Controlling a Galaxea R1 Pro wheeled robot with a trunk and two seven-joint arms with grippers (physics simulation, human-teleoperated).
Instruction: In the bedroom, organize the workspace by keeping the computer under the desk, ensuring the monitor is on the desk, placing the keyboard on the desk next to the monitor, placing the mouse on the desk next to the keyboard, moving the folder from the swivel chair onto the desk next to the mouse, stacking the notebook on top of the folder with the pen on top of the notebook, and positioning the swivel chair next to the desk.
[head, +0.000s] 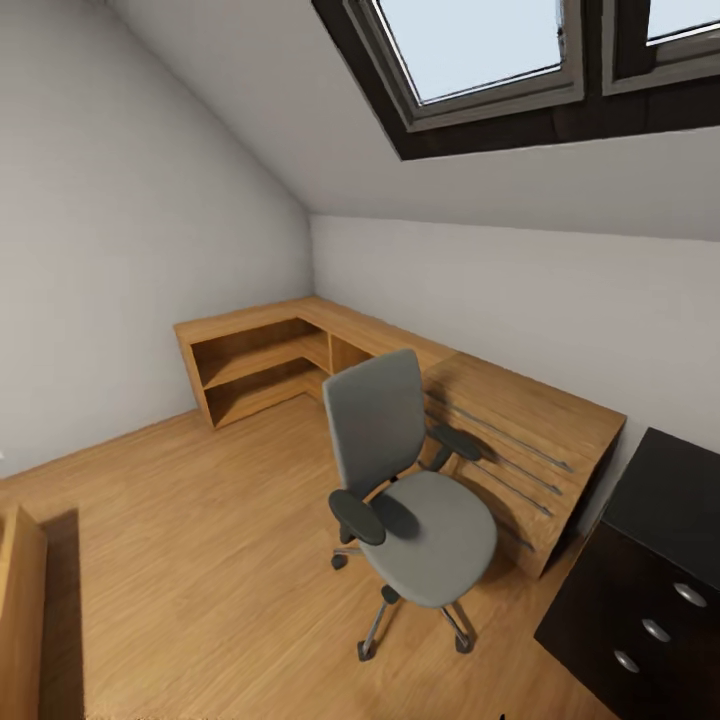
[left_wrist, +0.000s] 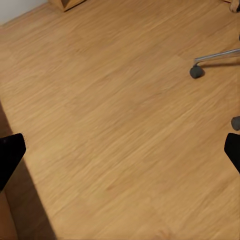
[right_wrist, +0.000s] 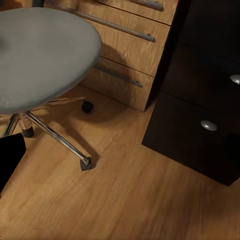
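The swivel chair (head: 410, 500) has a matt grey cloth seat and back, dark smooth armrests and a shiny metal base on dark castors. The floor (head: 200, 560) under it is smooth light wood with a faint sheen. Behind the chair, the dresser (head: 520, 440) is grained light wood with metal bar handles. Right of the chair, the drawer unit (head: 650, 600) is black, slightly glossy, with round metal knobs.

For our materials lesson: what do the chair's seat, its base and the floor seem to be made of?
Swivel chair seat: looks like grey padded fabric, matte, with soft rounded edges.
Base: probably polished metal, since the thin spokes gleam silver.
Floor: appears to be wood or laminate planks with visible grain and a low sheen.
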